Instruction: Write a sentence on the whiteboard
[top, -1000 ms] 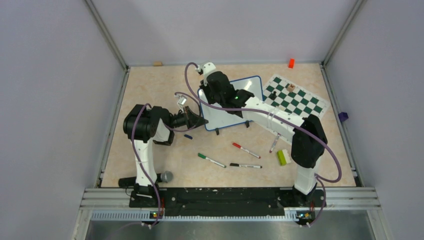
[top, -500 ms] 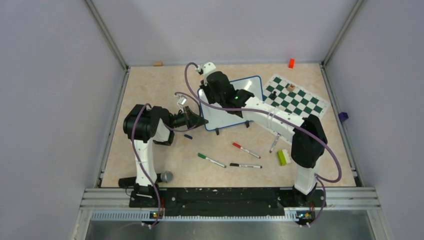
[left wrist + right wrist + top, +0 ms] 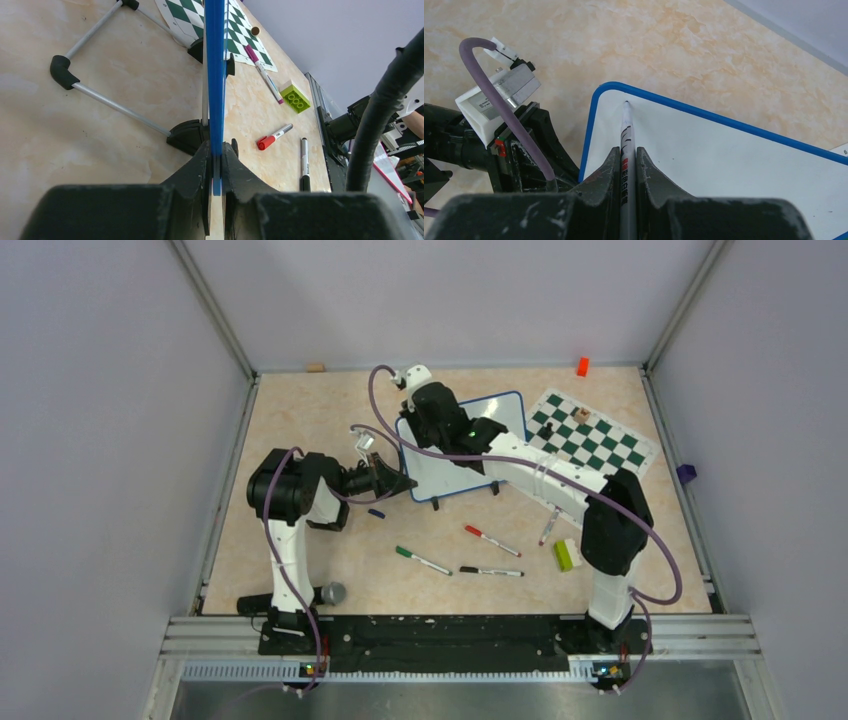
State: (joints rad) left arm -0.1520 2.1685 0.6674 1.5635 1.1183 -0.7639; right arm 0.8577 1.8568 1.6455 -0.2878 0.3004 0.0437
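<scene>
The whiteboard (image 3: 505, 415), white with a thin blue frame, stands on black feet at mid-table. My left gripper (image 3: 403, 481) is shut on the blue frame's edge (image 3: 216, 75) at the board's left side, jaws pinching it (image 3: 216, 150). My right gripper (image 3: 626, 152) is shut on a grey marker (image 3: 626, 130), which points forward with its tip at the board's upper left corner (image 3: 724, 160). From above, the right gripper (image 3: 425, 430) hangs over the board's left part. The sentence is not in view; the white surface around the tip is blank.
Green (image 3: 422, 560), red (image 3: 490, 540) and black (image 3: 490, 571) markers lie in front of the board, plus a purple one (image 3: 548, 530) and a green brick (image 3: 566, 555). A small blue cap (image 3: 376, 512) lies near my left gripper. The chess mat (image 3: 590, 435) lies right of the board.
</scene>
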